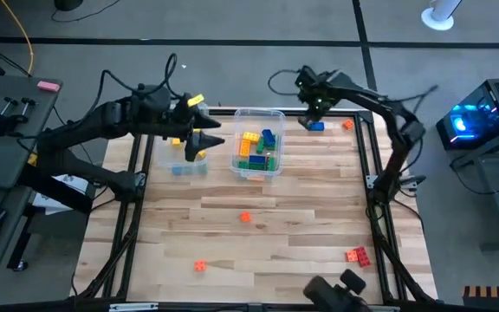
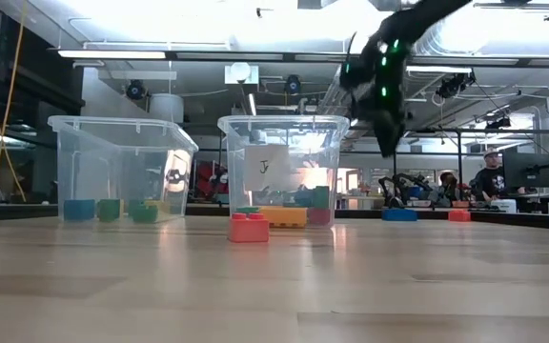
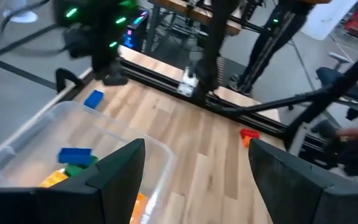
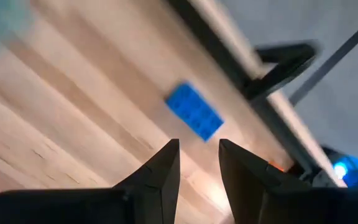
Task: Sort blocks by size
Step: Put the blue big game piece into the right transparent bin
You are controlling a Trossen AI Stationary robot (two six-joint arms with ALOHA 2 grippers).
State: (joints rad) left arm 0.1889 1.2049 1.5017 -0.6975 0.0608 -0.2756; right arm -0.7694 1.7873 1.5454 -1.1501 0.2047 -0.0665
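**Above the blue block at the table's far right corner**

Over the far edge of the table (image 1: 301,217), the right tool (image 4: 197,163) hangs with its fingers parted by a narrow gap, holding nothing. Just ahead of the tips lies the long blue block (image 4: 193,111), flat on the wood beside the frame rail, its long axis slanting across the finger gap, so a wrist turn looks needed. The left tool (image 3: 194,165), spread wide and empty, hovers near the clear bin (image 1: 277,117), farther from this block.
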